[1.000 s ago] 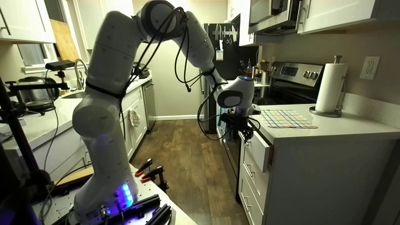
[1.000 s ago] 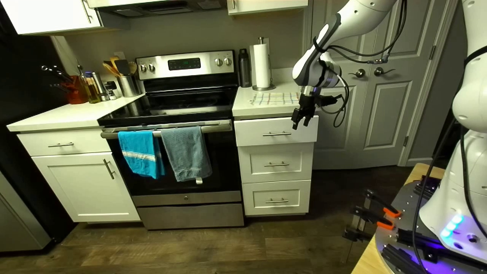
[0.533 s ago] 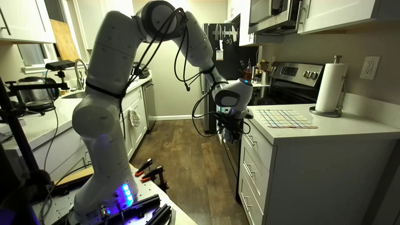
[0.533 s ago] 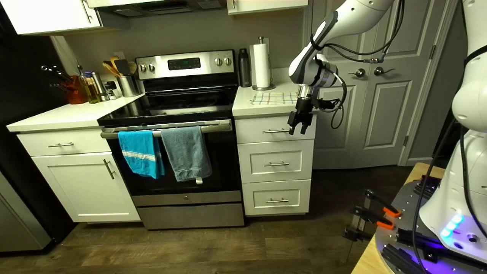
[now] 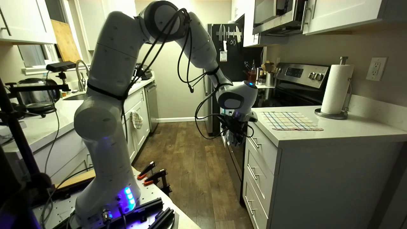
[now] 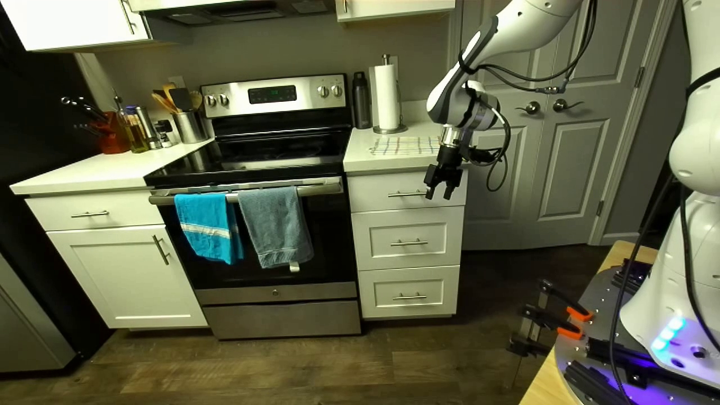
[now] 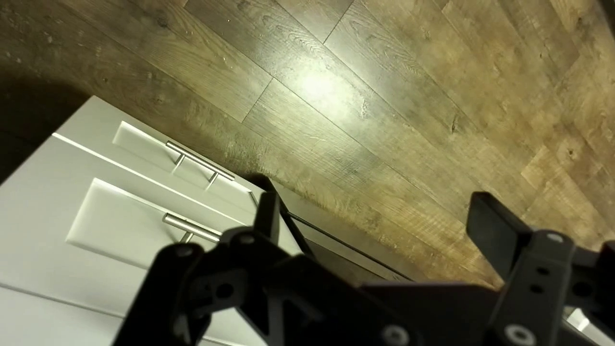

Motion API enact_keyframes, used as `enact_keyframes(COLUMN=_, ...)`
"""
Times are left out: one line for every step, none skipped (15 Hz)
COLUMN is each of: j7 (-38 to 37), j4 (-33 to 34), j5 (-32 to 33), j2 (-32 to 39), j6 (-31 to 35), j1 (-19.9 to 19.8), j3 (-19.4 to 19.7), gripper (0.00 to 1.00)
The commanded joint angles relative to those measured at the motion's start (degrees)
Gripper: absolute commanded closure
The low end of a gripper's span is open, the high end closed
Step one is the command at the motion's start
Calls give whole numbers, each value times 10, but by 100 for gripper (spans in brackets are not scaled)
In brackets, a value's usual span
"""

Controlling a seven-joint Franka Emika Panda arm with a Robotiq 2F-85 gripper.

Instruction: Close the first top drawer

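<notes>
The first top drawer has a flat white front with a bar handle and shows in both exterior views [image 5: 267,154] [image 6: 374,194]. It sits in line with the drawer fronts below it; its inside is hidden. Part of its front shows at the lower left in the wrist view [image 7: 53,319]. My gripper [image 6: 439,197] hangs pointing down in front of the right part of this drawer, by the handle's right end. In the wrist view the two fingers [image 7: 375,218] are wide apart with nothing between them. I cannot tell whether the gripper touches the front.
Two taller white drawers [image 6: 408,241] [image 6: 408,295] with bar handles lie below. The counter [image 5: 346,132] overhangs the drawers and bears a checked cloth [image 5: 292,121] and a paper towel roll [image 5: 337,89]. The stove [image 6: 270,157] with towels on its oven handle stands beside the drawers.
One second ago the top drawer stood out from the cabinet; it moved in by half a second ago. My gripper moved back and slightly down. Since then almost nothing has changed.
</notes>
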State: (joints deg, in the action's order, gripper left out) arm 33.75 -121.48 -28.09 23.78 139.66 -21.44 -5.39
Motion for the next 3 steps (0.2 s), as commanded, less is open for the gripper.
enact_keyframes(j7=3, j4=1, j5=-5, j2=0, j6=-3, j1=10, j3=10, gripper=0)
enact_keyframes(j7=3, j4=1, j5=-5, j2=0, j6=-3, j1=10, j3=11, gripper=0)
enact_keyframes(j7=3, j4=1, j5=-5, j2=0, j6=-3, j1=10, j3=11, gripper=0)
